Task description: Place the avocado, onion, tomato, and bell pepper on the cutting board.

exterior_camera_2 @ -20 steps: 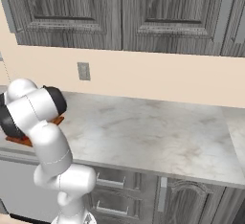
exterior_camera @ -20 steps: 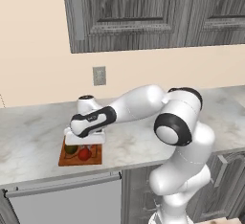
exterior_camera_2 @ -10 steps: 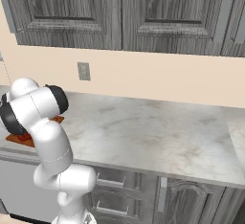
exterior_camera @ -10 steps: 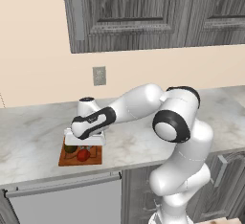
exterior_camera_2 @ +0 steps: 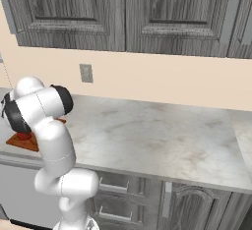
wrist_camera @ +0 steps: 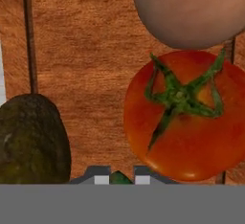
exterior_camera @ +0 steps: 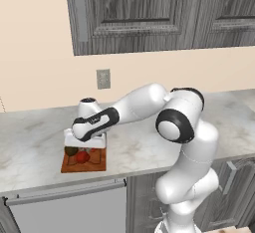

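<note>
My arm reaches left, low over the cutting board [exterior_camera: 83, 162] on the worktop [exterior_camera: 30, 142], jaws narrowed on something green. On the board: avocado [wrist_camera: 31, 139], tomato [wrist_camera: 184, 115], with the onion [wrist_camera: 189, 7] touching the tomato.

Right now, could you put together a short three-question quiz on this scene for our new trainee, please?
1. True or false: in the hand view, the tomato lies on the cutting board.
2. In the hand view, which item lies at the lower left, apart from the tomato? A) a banana B) the avocado C) a lemon
3. Fill in: the pale peach item at the top of the hand view, past the tomato, is the ______.

Key:
1. True.
2. B.
3. onion. In the left base view the gripper hangs low over the board with its jaws shut; something green shows between the fingertips, too small to name.
</note>
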### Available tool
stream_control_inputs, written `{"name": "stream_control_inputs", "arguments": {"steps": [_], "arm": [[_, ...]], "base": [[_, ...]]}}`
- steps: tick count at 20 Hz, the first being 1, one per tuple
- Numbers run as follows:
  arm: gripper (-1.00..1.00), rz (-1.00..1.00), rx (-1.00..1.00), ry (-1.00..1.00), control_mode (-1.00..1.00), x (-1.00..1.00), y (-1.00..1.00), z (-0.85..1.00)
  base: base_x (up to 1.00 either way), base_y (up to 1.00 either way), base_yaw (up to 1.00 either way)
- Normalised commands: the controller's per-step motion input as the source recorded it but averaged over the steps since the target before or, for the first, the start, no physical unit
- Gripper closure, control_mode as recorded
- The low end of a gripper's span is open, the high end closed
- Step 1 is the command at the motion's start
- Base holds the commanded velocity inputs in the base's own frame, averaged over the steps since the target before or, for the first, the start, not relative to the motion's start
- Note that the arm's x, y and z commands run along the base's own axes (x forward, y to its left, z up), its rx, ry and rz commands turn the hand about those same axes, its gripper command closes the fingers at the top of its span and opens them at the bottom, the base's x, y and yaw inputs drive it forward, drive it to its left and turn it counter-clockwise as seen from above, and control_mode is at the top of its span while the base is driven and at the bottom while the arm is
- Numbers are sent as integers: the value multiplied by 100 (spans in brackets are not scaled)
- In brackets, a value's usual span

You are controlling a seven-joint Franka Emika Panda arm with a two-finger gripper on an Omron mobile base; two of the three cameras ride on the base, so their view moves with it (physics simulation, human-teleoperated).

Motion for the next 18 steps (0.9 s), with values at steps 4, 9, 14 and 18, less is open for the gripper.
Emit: {"name": "stream_control_inputs", "arguments": {"steps": [4, 9, 14, 18], "arm": [[-100, -2, 0, 0, -100, -10, -19, -36], [-100, -1, 0, 0, -100, -30, -47, -15], [-100, -1, 0, -5, -100, -29, -40, 24], [-100, 0, 0, -4, -100, -5, -31, 79]], "base": [[0, 0, 0], [0, 0, 0], [0, 0, 0], [0, 0, 0]]}}
